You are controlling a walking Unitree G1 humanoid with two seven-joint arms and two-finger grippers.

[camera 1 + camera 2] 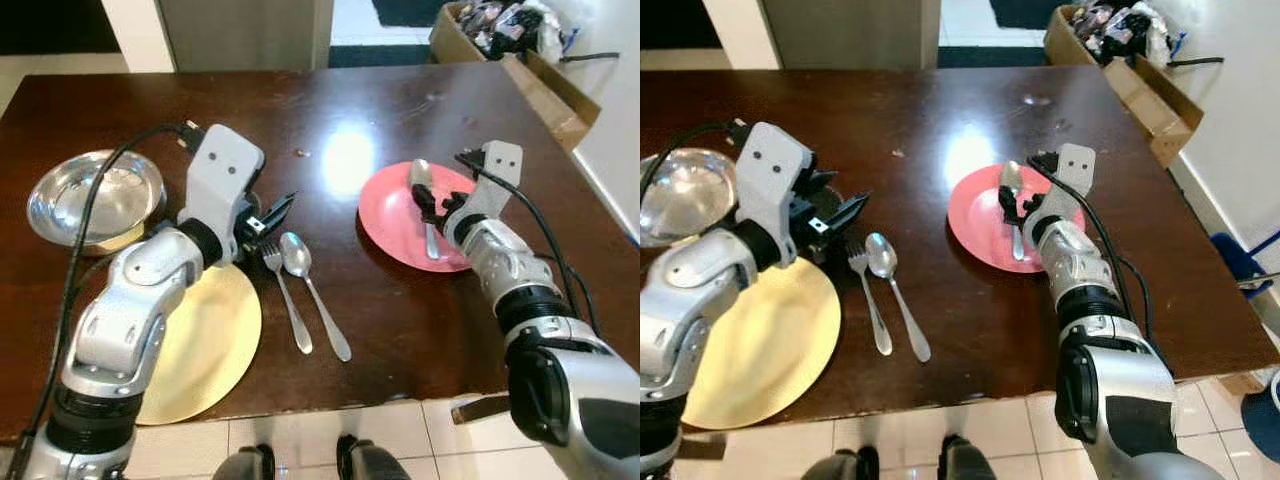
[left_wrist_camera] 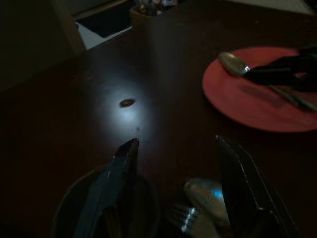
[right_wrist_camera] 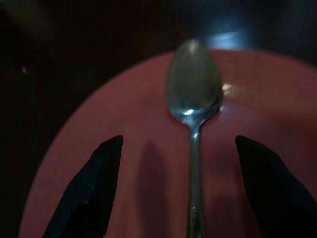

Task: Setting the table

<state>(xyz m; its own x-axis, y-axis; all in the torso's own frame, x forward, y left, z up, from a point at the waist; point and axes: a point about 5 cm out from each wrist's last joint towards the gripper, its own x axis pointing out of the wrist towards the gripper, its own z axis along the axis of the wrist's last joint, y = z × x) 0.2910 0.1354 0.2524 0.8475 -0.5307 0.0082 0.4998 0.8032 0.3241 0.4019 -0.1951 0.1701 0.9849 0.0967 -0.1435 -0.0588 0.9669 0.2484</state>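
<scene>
1. A steel bowl sits at the far left of the dark wooden table, empty.
2. A yellow plate lies at the near edge, partly under the left arm.
3. The left gripper hovers just above the table between the bowl and the cutlery, its fingers spread apart and holding nothing.
4. A fork and a spoon lie side by side on the bare wood just right of the yellow plate, handles toward the near edge.
5. A bright glare marks the table's middle, with a small brown speck beside it.
6. A pink plate rests right of centre, with a second spoon lying on it, bowl pointing away.
7. The right gripper is poised low over that spoon's handle, fingers wide on either side, not touching it.
8. A cardboard box of clutter stands on the floor beyond the far right corner.
</scene>
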